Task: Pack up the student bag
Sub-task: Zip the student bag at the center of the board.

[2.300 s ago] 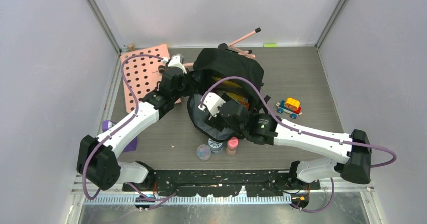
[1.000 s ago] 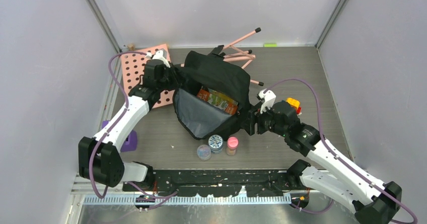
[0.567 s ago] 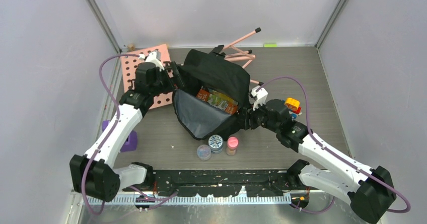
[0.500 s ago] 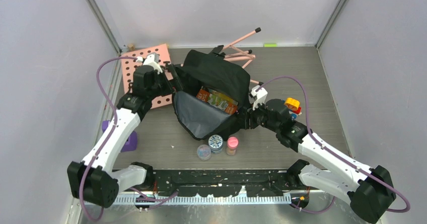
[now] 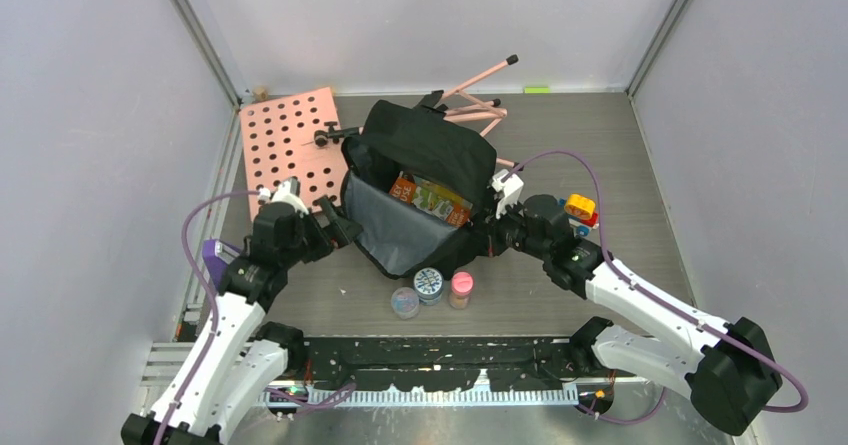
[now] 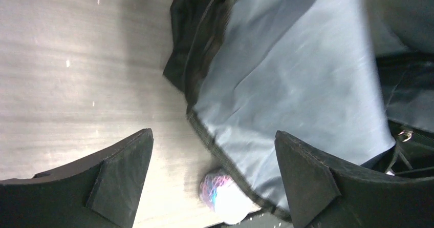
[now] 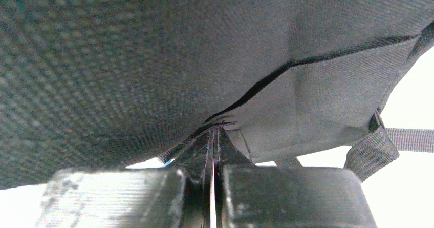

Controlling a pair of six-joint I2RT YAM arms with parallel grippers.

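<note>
Bag is lying open at the centre of the worktop. Right hand is clenching fabric at the bag's right edge. Left hand is hanging wide open, gripping nothing, just beside the bag's left edge.

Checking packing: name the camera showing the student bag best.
Top external: the whole student bag, open, grey lining and colourful packs visible. Left wrist shows only some lining and rim; right wrist only black fabric pinched by the right end effector.

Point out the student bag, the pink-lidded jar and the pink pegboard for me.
student bag [image 5: 430, 150], top view, on its black upper flap.
pink-lidded jar [image 5: 461, 284], top view, on its lid.
pink pegboard [image 5: 288, 151], top view, middle of its holed face.
</note>
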